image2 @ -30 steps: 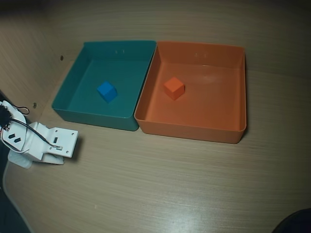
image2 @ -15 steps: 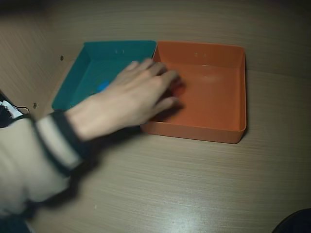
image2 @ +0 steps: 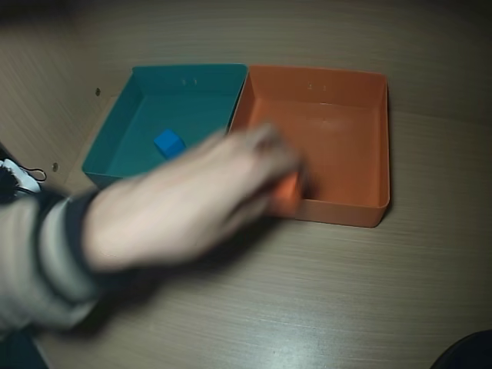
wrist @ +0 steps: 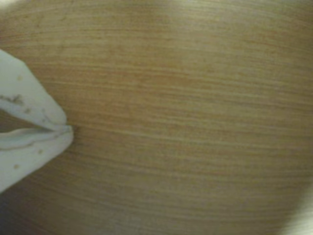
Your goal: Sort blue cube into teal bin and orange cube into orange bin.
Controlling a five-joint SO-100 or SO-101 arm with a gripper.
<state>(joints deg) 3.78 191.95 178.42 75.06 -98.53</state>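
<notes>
A person's hand grips the orange cube over the orange bin, probably resetting; the gripper jaws rest clenched, empty.

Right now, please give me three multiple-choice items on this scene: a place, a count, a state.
1. Where is the blue cube? A in the teal bin; B in the orange bin; C on the table.
2. How many bins are there? A one; B two; C three.
3. How is the robot's hand? A wide open; B shut, empty; C holding a cube.
Answers: 1 A: it lies on the teal floor. 2 B: teal bin and orange bin. 3 B: its fingertips meet over the bare table.
</notes>
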